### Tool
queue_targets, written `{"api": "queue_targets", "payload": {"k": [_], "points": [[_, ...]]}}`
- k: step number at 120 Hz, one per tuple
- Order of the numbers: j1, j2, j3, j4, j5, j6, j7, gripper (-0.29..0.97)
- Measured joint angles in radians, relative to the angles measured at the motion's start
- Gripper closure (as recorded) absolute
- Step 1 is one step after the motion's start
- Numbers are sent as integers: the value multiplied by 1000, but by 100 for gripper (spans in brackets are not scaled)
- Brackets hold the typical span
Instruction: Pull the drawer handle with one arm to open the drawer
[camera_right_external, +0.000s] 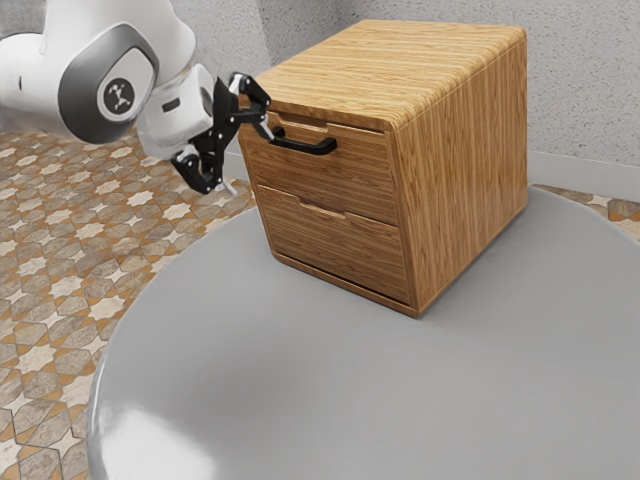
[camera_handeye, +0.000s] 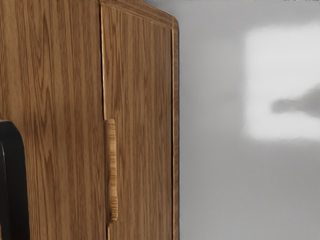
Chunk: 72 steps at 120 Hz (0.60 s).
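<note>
A wooden cabinet (camera_right_external: 455, 150) with two drawers stands on a round grey table (camera_right_external: 400, 400). The top drawer (camera_right_external: 340, 170) carries a black bar handle (camera_right_external: 305, 146); a thin dark gap shows between its front and the cabinet top. My black gripper (camera_right_external: 245, 152) is at the handle's end toward the exterior view's left, fingers pointing at the drawer front and standing apart, open, with nothing held. In the wrist view the handle (camera_handeye: 11, 185) is a dark bar close to my hand, beside the wood of the drawer fronts (camera_handeye: 60, 100).
The lower drawer (camera_right_external: 335, 240) has a wooden recessed grip (camera_handeye: 111, 170) and sits flush. The cabinet stands toward the table's far side, with bare grey tabletop (camera_handeye: 240, 190) in front of it. Patterned tile floor (camera_right_external: 70, 250) lies beyond the table's edge, under the arm.
</note>
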Motion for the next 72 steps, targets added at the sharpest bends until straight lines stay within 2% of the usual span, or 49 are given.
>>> {"api": "queue_targets", "payload": {"k": [72], "points": [[47,62,-1,46,-57,3,4,0]]}}
